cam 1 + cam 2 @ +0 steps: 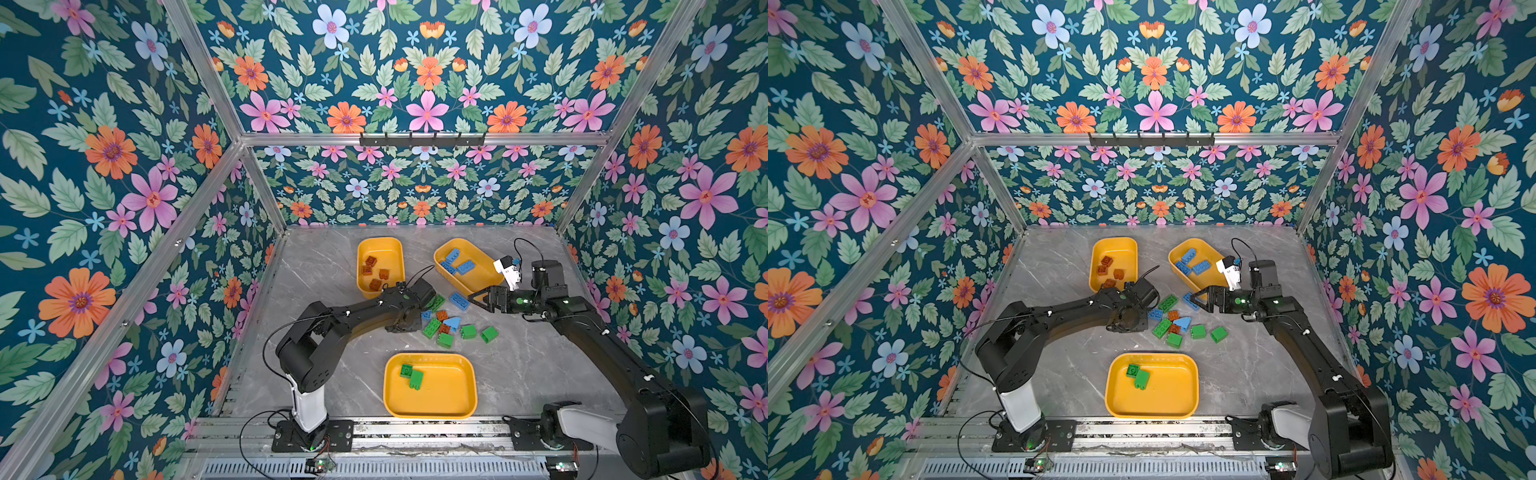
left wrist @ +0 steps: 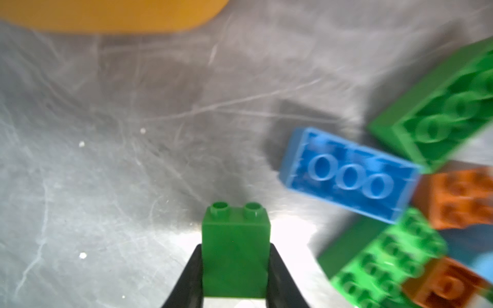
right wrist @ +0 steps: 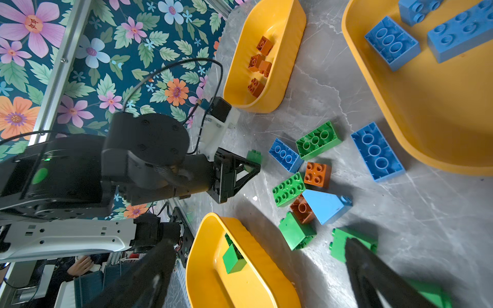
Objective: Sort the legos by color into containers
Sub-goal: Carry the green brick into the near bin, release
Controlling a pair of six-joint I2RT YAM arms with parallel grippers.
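A small green brick (image 2: 234, 248), two studs showing, was pinched between the fingers of the left pincer (image 2: 236, 256), both pressing its sides. Whether it rested on the worktop (image 2: 120, 160) or hung clear could not be determined. Just beside that pincer lay the loose heap of legos (image 1: 432, 328), an upturned blue oblong brick (image 2: 346, 177) nearest. The right pincer (image 1: 476, 298) stood spread wide, gripping nothing, across the heap from the left. The tray of reddish-brown bricks (image 1: 386, 251) lay near the left pincer, the tray of blue bricks (image 1: 478, 280) close beside the right, the tray of green bricks (image 1: 449, 390) on the base side of both.
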